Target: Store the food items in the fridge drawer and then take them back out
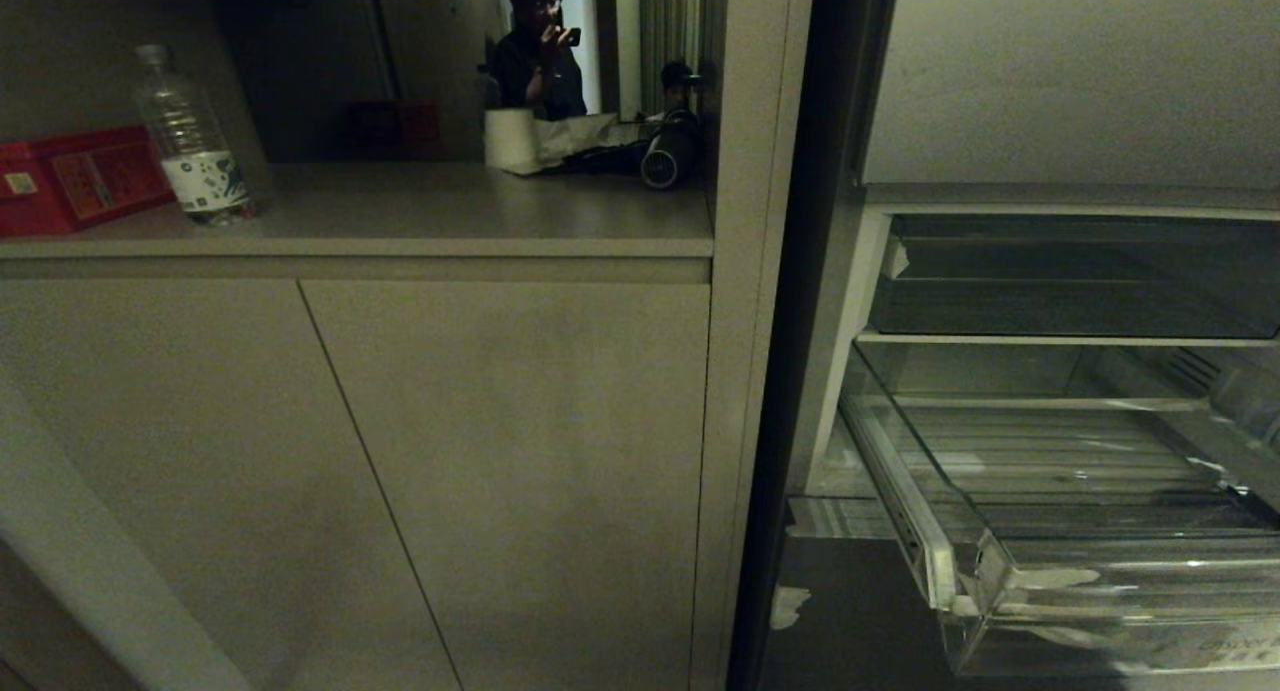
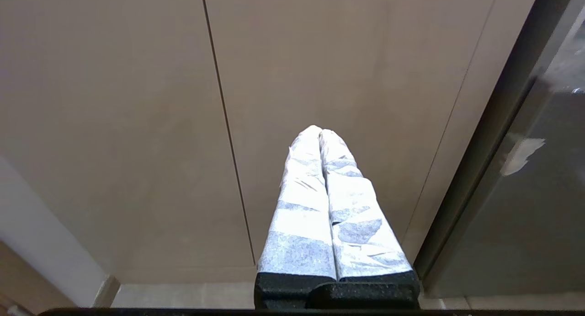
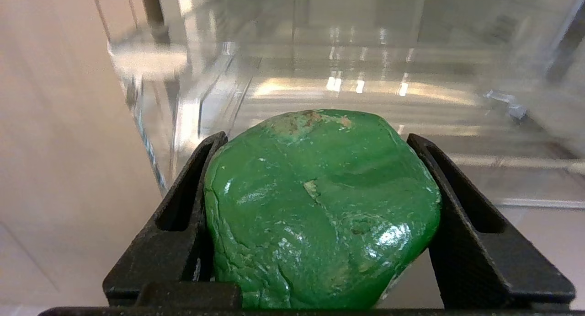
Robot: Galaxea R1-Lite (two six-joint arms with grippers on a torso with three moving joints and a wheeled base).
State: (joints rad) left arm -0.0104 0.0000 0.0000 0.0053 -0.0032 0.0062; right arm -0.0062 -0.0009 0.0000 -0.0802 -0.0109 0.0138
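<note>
Gripping a green food item (image 3: 320, 206), the right hand (image 3: 320, 142) faces the fridge drawer (image 3: 320, 69).

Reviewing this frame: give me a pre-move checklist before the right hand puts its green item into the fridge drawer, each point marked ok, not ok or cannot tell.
1. Green food item clamped between the right hand's fingers: ok.
2. Fridge drawer pulled out: ok.
3. Ribbed drawer floor free of other items: ok in the part in view.
4. Right hand in front of the drawer's clear wall, not yet over it: ok.
5. Left hand shut, holding nothing, facing the cabinet doors: ok.
6. Clearance above the drawer's front lip: cannot tell.
</note>
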